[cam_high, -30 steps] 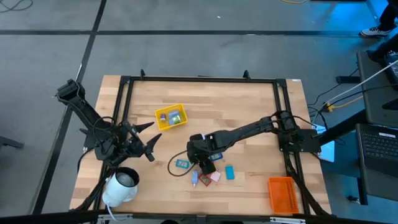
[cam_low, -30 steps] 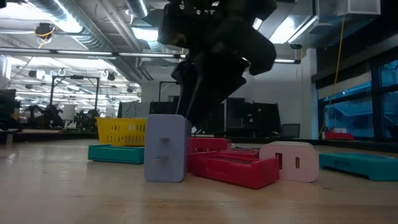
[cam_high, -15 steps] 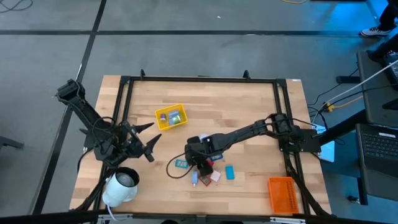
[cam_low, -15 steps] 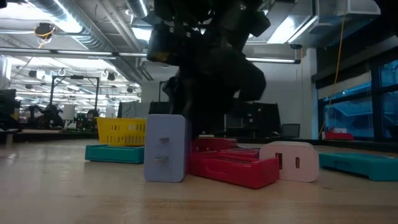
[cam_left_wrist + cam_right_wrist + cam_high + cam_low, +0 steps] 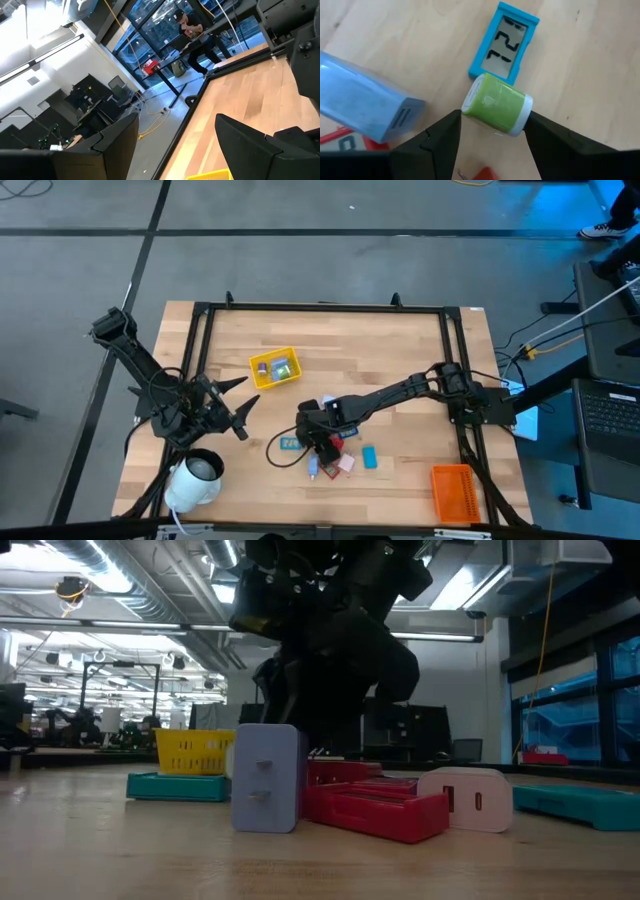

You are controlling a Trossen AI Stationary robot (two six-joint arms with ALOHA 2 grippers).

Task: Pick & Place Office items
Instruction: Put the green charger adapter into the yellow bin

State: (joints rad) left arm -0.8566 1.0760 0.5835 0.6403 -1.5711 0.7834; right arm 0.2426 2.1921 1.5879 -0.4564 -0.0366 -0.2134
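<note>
My right gripper is low over the cluster of office items at the table's near middle. In its wrist view its fingers stand at the two ends of a short green cylinder with white ends. Next to it lie a teal timer, a light blue block and a red piece. A pink piece and a blue piece lie nearer the front. My left gripper is open and empty at the table's left. My right gripper pinches the green cylinder between its two fingers, one finger on each white end. The fingers come from above, pointing down. The cylinder lies level between the fingertips, beside the timer's corner; whether it still rests on the table I cannot tell.
A yellow tray with small pieces stands at the far left of centre. An orange tray stands at the near right. A white open container stands at the near left. My right arm's dark cable loops over the table by the timer.
My right gripper has gone down and a little toward the table's left edge, onto the cluster. The teal timer has slid a little toward the table's left.
</note>
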